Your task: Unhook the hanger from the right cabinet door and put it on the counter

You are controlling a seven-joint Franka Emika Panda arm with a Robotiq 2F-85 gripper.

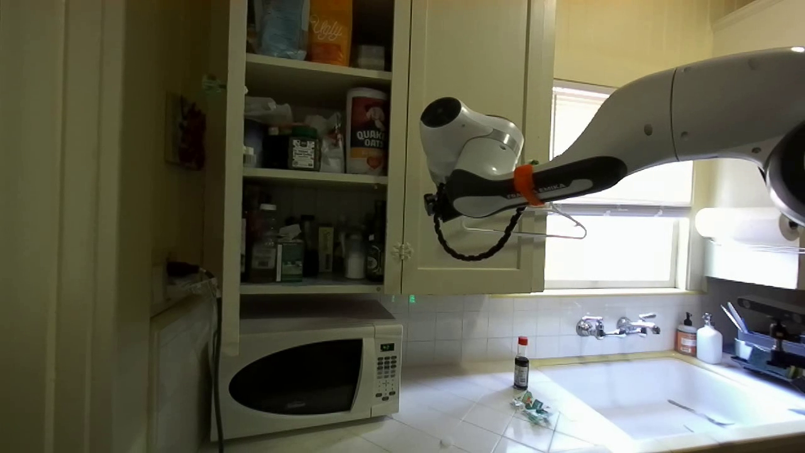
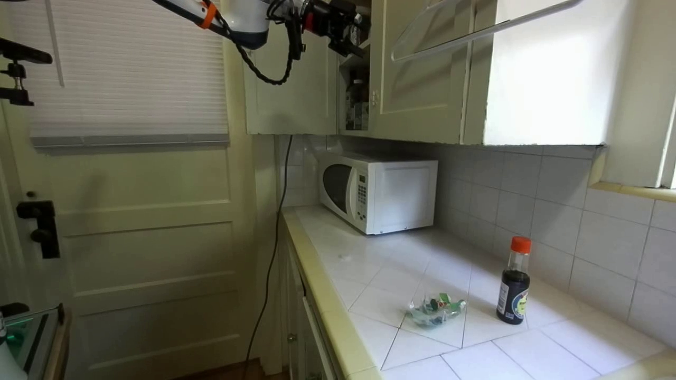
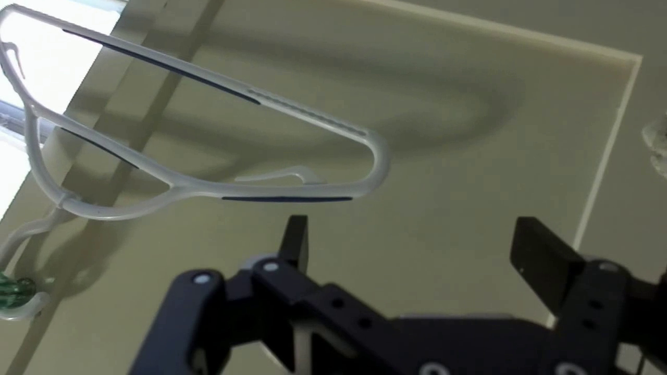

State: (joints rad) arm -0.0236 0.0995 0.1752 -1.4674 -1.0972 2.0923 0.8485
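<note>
- Counter [image 2: 369, 279]: white-tiled worktop with a yellowish front edge, below the right cabinet door [image 1: 471, 50].
- Right cabinet door: cream, closed, with a recessed panel and a hinge [image 1: 402, 251] at one lower corner.
- Robot arm [image 1: 729, 107]: pale and black, extended across in front of the door.
- Microwave [image 1: 308, 377]: white, on the counter, below the door and toward its hinge side.
- Hanger [image 3: 200, 186]: thin, whitish, suspended in front of the door with its hook upward. The long axis runs crosswise to the door, the bottom bar [image 1: 563, 236] nearly level in an exterior view; one rounded end lies in front of the panel, the other appears past the door's free edge, against the window [image 1: 619, 251].
- Gripper [image 3: 414, 233]: in front of the door, fingers [image 3: 296, 240] wide apart, bare panel showing between them; the hanger's nearer end is clear of both fingertips in the wrist view.
- Knob [image 3: 15, 292]: green, on the door; the hanger's hook curves around it, partly out of frame.
</note>
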